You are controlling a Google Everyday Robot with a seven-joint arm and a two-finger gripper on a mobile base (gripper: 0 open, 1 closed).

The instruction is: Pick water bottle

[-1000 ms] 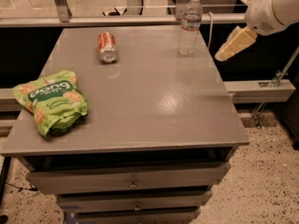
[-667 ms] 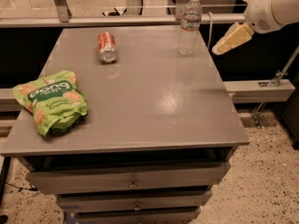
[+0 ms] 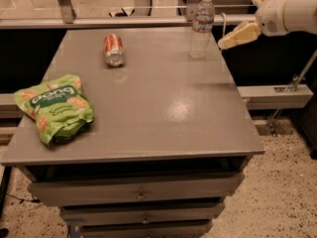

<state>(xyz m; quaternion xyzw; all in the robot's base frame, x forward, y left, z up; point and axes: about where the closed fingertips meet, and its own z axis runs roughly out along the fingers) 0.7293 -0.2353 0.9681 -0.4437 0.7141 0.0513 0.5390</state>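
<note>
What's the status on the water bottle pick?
Gripper just right of water bottle, apart. Bottle upright at far right of table. Nothing between; soda can well left.

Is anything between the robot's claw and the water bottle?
Nothing, by the camera view: only bare table corner separates the water bottle from the gripper beside it.

Clear plastic water bottle (image 3: 202, 29) on smooth, glossy table (image 3: 158, 118); matt cream jaws just beside it.

White, smooth, rounded arm (image 3: 293, 10) at upper right edge; small dark round spot near wrist end; pale cream lump on top; gripper (image 3: 237, 35) on arm's left end, upper right of view, cream-yellow, wedge-shaped, tapering to a blunt tip
</note>
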